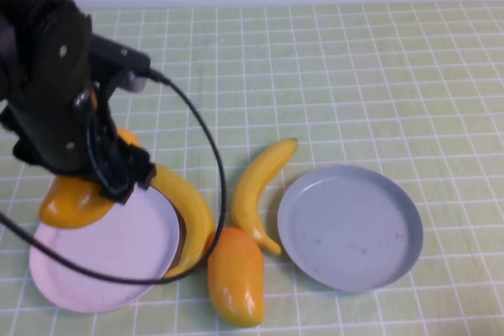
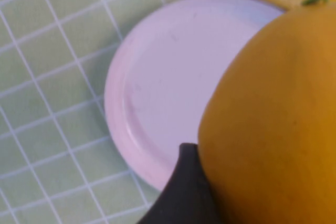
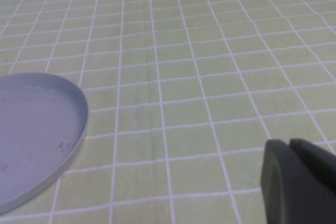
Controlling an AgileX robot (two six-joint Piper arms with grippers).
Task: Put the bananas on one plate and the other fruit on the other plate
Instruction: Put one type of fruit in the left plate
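My left gripper (image 1: 98,186) is shut on one mango (image 1: 72,202) and holds it over the far left rim of the pale pink plate (image 1: 102,269). In the left wrist view the mango (image 2: 273,114) fills the frame beside one dark finger (image 2: 186,192), above the pink plate (image 2: 157,87). One banana (image 1: 189,222) lies along the pink plate's right edge, and the other banana (image 1: 260,186) lies between the plates. The second mango (image 1: 236,277) lies on the table in front of them. The grey-blue plate (image 1: 350,226) is bare. My right gripper (image 3: 290,148) is shut and empty, over the cloth to the right of the grey-blue plate (image 3: 31,129).
A green checked cloth (image 1: 354,76) covers the table. My left arm's black cable (image 1: 213,171) loops over the banana and the pink plate. The right arm does not show in the high view.
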